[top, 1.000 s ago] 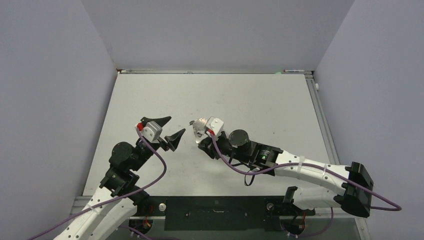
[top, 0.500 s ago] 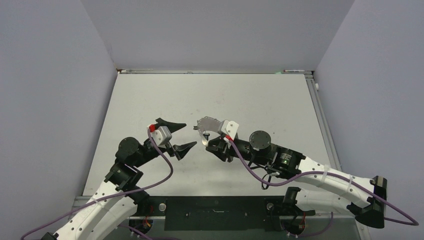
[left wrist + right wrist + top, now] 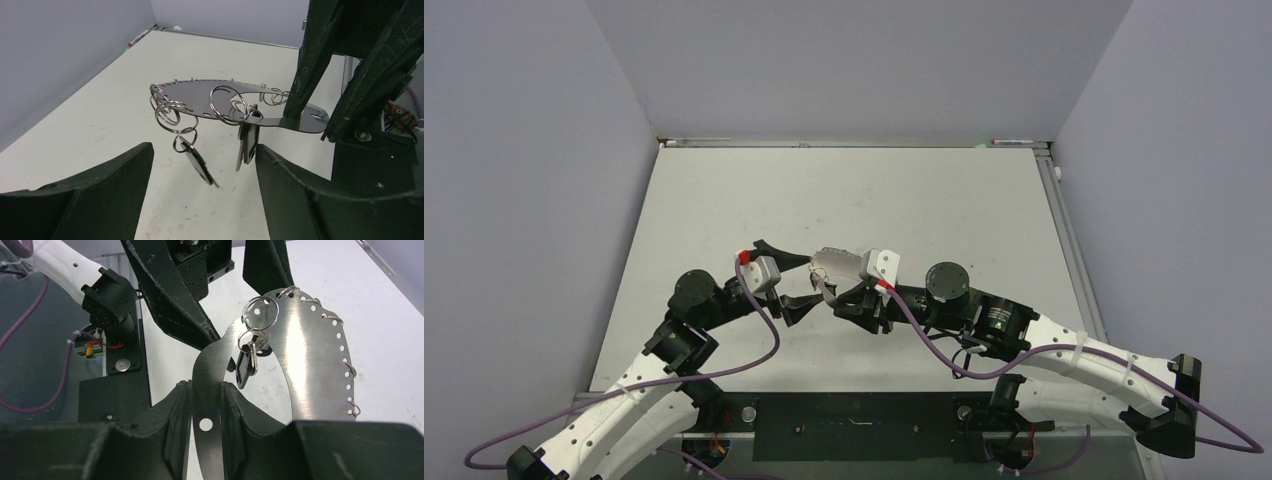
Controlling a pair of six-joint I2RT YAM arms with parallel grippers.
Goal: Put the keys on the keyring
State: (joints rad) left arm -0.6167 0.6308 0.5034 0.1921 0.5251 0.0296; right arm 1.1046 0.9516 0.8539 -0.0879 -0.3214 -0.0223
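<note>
The right pincer (image 3: 205, 392) is clamped on one end of the keyring (image 3: 305, 355) and holds the flat silvery crescent in the air above the counter (image 3: 924, 200), near its middle. In the left wrist view the keyring lies roughly level, with its free end pointing away from the right pincer toward the left arm. Small wire loops sit along its rim.

Two keys (image 3: 247, 142) with black heads hang below it. One hangs from a loop close to the gripped end. The other dangles from a short chain of loops nearer the free end.

The left pincer (image 3: 204, 150) stands open with its fingers spread wide, facing the keyring. In its wrist view both keys hang ahead of the gap between its fingers, one of them right by the tip of the right-hand finger. From the top view the far finger comes just beside the keyring's free end; whether they touch cannot be told.
</note>
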